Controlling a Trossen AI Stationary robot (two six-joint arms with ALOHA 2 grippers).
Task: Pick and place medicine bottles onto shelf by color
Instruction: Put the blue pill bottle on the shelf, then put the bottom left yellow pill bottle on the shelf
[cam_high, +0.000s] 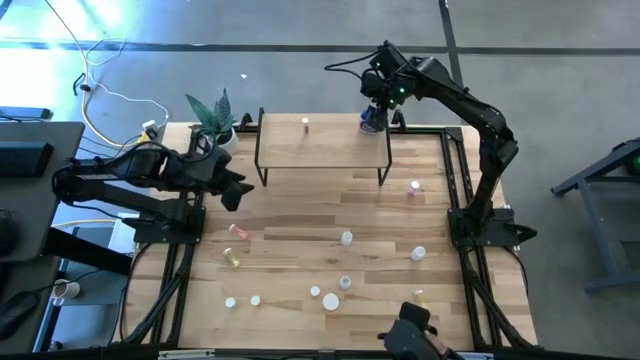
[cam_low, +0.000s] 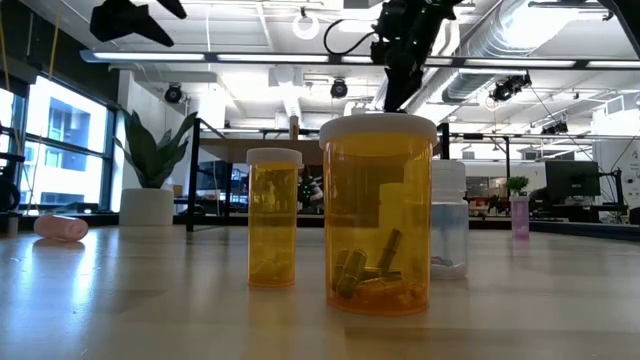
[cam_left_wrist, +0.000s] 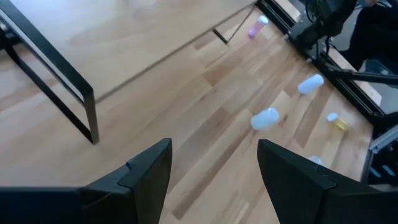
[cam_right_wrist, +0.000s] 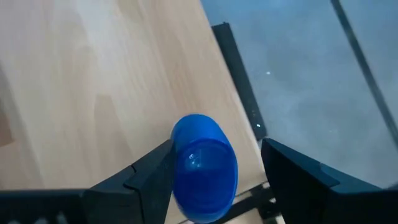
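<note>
The blue bottle (cam_right_wrist: 204, 168) is at the far right corner of the shelf (cam_high: 330, 145), between the two fingers of the right pincer (cam_high: 373, 120). From the right wrist view the fingers stand at each side of its round body with a small gap, so I judge the pincer is released, or only just touching it; a firm grip is not visible. The bottle looks like smooth hard plastic, light and rather slippery, so it should be taken at the middle of its body, not at the cap.

One small orange-brown bottle (cam_high: 305, 124) stands near the far edge of the shelf, to the left of the blue one. The other medicine bottles are on the surface (cam_high: 300, 215) below: a pink one (cam_high: 414, 188) near the right leg of the shelf, white ones (cam_high: 346, 238) in the middle, and yellow and orange ones (cam_high: 232, 258) at the left. In the low view a big orange bottle (cam_low: 378, 215) has a few capsules inside, so these will handle light and can tip or roll easily.

The left pincer (cam_high: 238, 190) hangs above the surface at the left of the shelf, fingers apart and empty.
</note>
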